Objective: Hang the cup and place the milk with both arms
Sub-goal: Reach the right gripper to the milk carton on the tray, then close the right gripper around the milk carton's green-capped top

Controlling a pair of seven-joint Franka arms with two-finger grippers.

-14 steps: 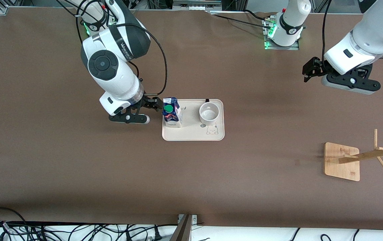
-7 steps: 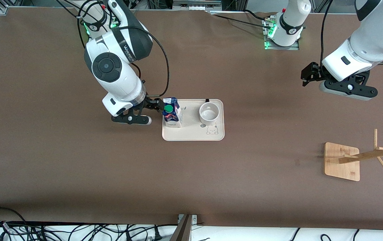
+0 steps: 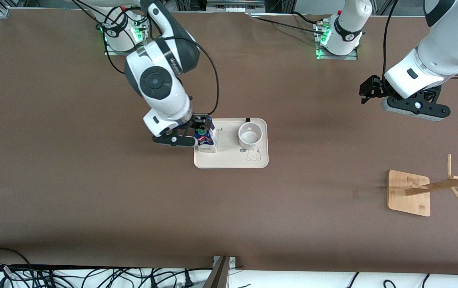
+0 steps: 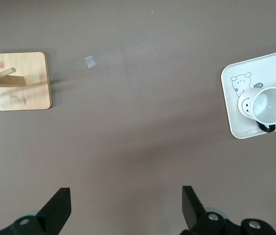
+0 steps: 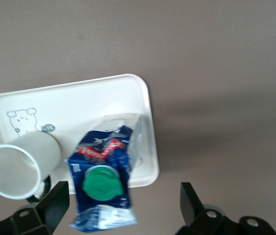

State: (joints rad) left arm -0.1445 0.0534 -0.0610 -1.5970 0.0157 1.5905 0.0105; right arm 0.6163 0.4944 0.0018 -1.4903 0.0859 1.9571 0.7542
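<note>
- Front view: right gripper at frame centre, fingers spread wide around the milk, which stands upright on the cream tray; carton print unreadable.
- Cup upright on same tray, beside milk.
- Left gripper upper right, waiting, fingers wide apart over bare table.
- Right arm label reads "WANLICES"-like, unclear.

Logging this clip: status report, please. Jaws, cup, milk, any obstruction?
Right gripper open, over the milk. Left gripper open, waiting over bare table. Cup and milk upright on the tray. Nothing in the way.
</note>
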